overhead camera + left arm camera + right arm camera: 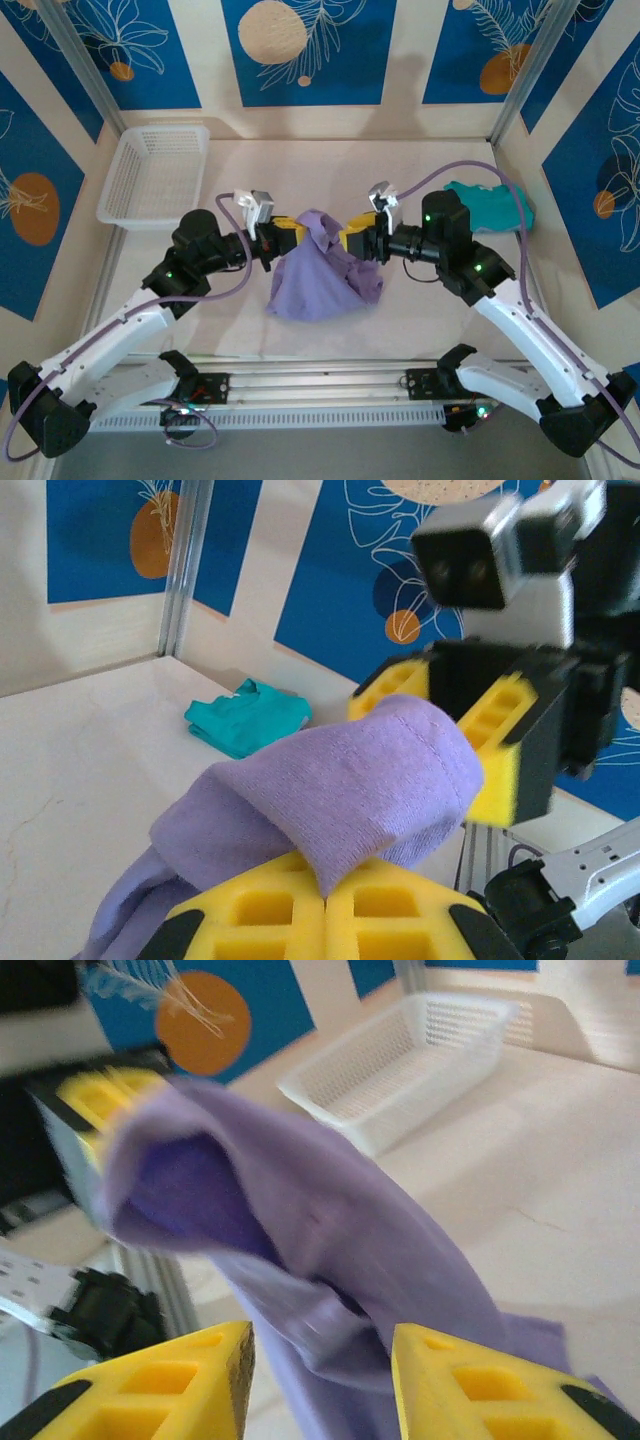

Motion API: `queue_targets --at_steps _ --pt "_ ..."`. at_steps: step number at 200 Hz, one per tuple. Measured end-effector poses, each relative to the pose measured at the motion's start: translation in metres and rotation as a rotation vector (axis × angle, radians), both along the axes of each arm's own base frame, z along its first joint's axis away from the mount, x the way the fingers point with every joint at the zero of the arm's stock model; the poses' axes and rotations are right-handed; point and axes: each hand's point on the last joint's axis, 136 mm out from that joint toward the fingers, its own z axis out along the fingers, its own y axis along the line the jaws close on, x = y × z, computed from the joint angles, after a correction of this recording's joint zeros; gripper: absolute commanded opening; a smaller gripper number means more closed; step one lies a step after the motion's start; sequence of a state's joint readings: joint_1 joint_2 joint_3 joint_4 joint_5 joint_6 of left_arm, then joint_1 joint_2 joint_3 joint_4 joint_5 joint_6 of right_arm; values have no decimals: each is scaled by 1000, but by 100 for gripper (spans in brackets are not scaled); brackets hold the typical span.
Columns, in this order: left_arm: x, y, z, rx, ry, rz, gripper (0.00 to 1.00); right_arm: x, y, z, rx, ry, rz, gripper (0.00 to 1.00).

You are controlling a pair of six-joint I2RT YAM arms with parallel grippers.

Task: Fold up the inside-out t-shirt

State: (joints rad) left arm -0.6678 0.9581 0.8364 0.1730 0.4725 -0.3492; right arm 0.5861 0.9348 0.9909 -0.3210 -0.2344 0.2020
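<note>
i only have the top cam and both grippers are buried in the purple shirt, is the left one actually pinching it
observer: yes. In the left wrist view, the left gripper has its yellow pads pressed together on a fold of the t-shirt.
operator: and the right one
observer: the right wrist view shows the right gripper with its jaws apart. Blurred cloth passes through the gap, but the pads aren't closed on it.
operator: any edge of the shirt i could aim for
observer: in the left wrist view, only a rounded fold of the cloth shows right beside the right gripper's fingers.
</note>
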Motion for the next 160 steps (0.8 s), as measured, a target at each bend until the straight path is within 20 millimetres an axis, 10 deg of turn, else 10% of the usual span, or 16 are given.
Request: queue_targets --at_steps 37,160 --pt "0 2 4 -37 25 -21 0 11 -2 -38 -102 -3 -40 53" --pt "-3 2 11 -72 35 -45 0 34 26 -67 -245 -122 -58 55"
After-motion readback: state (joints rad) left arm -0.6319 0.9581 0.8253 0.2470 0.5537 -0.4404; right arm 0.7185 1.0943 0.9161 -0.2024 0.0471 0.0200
